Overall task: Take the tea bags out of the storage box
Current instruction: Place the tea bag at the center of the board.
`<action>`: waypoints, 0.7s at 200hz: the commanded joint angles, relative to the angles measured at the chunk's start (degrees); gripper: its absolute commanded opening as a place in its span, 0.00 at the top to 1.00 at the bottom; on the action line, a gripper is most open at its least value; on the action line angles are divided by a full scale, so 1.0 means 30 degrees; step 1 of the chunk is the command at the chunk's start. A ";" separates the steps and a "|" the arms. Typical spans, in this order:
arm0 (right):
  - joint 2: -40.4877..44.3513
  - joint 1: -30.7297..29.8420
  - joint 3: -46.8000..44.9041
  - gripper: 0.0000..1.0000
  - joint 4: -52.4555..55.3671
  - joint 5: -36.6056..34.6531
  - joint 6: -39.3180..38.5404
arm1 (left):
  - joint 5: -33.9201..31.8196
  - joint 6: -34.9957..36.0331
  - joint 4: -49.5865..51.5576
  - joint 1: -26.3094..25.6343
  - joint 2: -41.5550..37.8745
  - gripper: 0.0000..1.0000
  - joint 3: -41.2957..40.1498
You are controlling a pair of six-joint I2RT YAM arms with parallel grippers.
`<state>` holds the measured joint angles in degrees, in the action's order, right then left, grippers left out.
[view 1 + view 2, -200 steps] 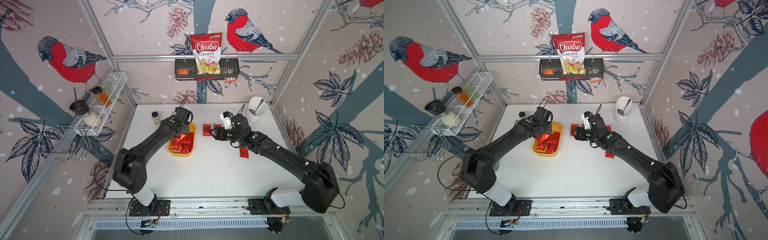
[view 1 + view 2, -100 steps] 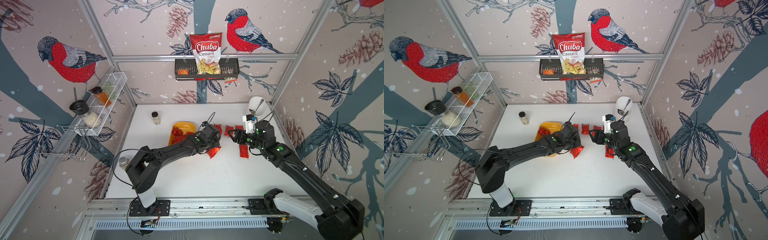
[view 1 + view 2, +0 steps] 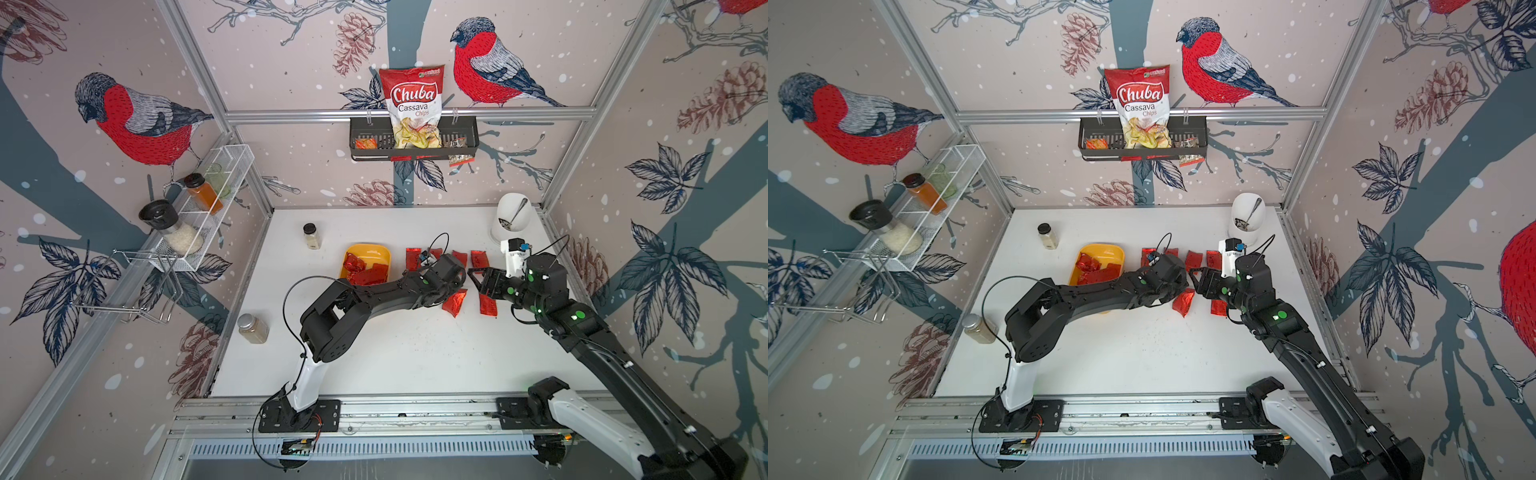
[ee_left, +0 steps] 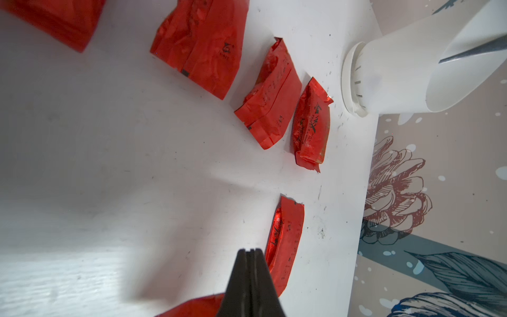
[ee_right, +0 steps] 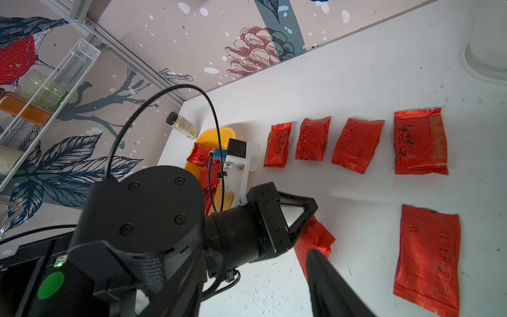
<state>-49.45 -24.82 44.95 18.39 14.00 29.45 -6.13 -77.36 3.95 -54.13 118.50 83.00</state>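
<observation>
Mid-frame in a top view, lay the tea bag (image 3: 454,304) pinched in the left tool (image 3: 451,292) flat, clear of the wide right tool (image 3: 476,281).

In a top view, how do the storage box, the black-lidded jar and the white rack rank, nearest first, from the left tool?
From the left tool:
1. storage box, close by, partly hidden by that arm.
2. black-lidded jar, beyond the box, toward the back left.
3. white rack, on the left wall.

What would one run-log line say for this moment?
left pincer: shut on tea bag | right pincer: open | storage box: holds more tea bags
</observation>
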 commanded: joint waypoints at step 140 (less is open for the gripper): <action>-0.0009 0.0656 -0.0481 0.33 0.0578 -0.0195 -0.0499 | 0.0508 -0.3433 -0.3410 0.0567 0.2422 0.35 0.1259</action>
<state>-49.39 -23.05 43.77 20.03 13.98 28.49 -3.49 -89.91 -3.60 -52.71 128.11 87.83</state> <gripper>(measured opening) 0.659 0.645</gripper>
